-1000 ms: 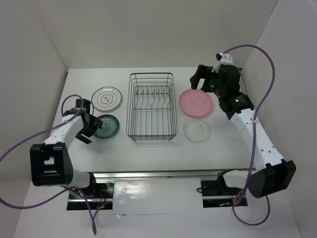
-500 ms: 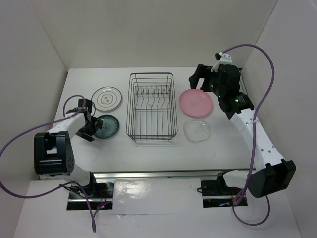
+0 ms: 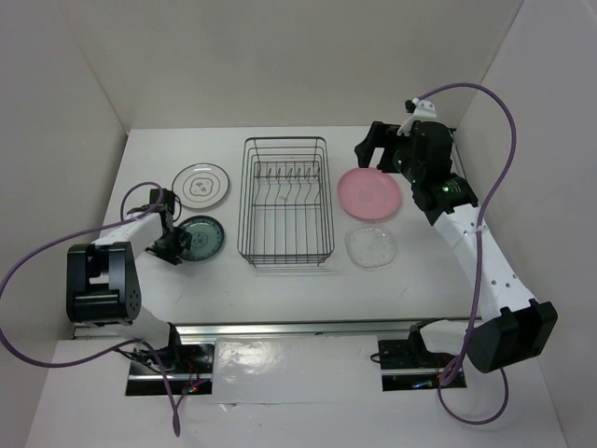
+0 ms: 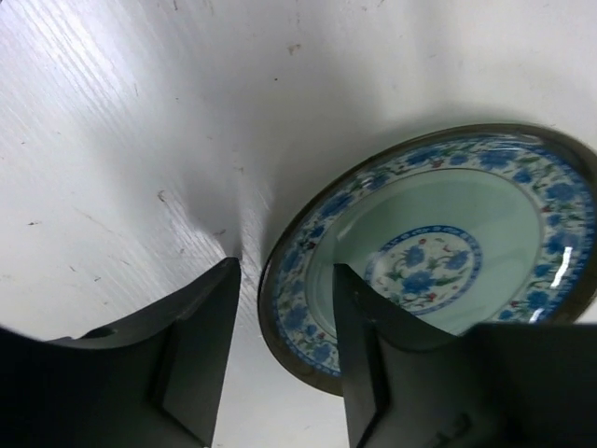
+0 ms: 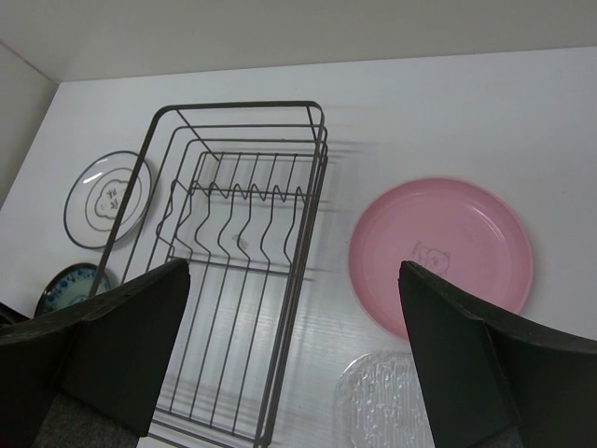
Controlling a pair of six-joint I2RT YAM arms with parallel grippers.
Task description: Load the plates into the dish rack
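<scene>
- The dark teal plate point(image 4: 438, 271) is gleaming under a glossy glaze.
- My left fingers point(image 4: 201, 345) are looking like matt black plastic.
- The table point(image 4: 112, 140) is showing a white, finely streaked, scuffed top.
- The dish rack point(image 5: 238, 261) is showing thin, smooth dark wire.
- The pink plate point(image 5: 440, 254) is looking smooth, softly shiny.

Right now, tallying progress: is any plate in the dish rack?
No, the dish rack holds only its own bare wires in the top view.
</scene>
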